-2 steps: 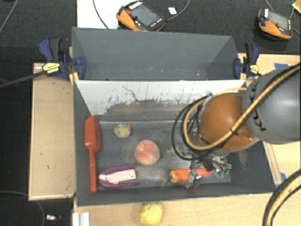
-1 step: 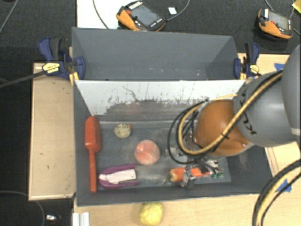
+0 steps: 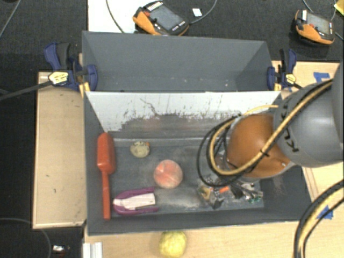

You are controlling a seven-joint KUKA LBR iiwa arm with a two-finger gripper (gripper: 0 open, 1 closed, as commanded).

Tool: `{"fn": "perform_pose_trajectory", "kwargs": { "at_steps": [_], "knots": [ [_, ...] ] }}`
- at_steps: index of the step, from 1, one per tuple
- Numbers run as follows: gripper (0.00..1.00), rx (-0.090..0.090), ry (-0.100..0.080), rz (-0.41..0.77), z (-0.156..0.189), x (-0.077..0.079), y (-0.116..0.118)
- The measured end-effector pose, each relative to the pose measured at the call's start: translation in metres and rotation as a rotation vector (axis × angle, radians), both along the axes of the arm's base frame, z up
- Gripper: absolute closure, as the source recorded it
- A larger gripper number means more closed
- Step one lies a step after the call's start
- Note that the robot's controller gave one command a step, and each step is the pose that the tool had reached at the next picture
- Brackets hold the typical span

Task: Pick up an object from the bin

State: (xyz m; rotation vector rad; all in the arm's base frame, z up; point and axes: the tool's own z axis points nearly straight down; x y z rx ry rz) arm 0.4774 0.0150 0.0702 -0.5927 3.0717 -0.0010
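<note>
My gripper [image 3: 224, 192] is low over the bin floor at the front right, mostly hidden under the arm's orange cover. Nearest to it, to its left, lies a round pink-orange peach [image 3: 168, 174] in the middle of the floor. A purple and white packet-like thing [image 3: 135, 201] rests flat near the front wall, left of the gripper. Whatever lies directly under the gripper is hidden.
A red long-handled spatula [image 3: 105, 168] lies along the left wall. A small beige round lump [image 3: 140, 149] sits behind the peach. Outside the bin, in front of it, rests a yellow-green ball [image 3: 172, 243]. The arm and its cables cover the bin's right side.
</note>
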Motion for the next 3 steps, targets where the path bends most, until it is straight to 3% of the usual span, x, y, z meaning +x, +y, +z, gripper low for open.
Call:
{"fn": "perform_pose_trajectory", "kwargs": {
  "at_steps": [1,3],
  "knots": [
    [1.0,0.0,0.0,0.001,0.0,0.0,0.0],
    [1.0,0.001,0.002,-0.001,0.038,-0.001,0.0]
  ]
}}
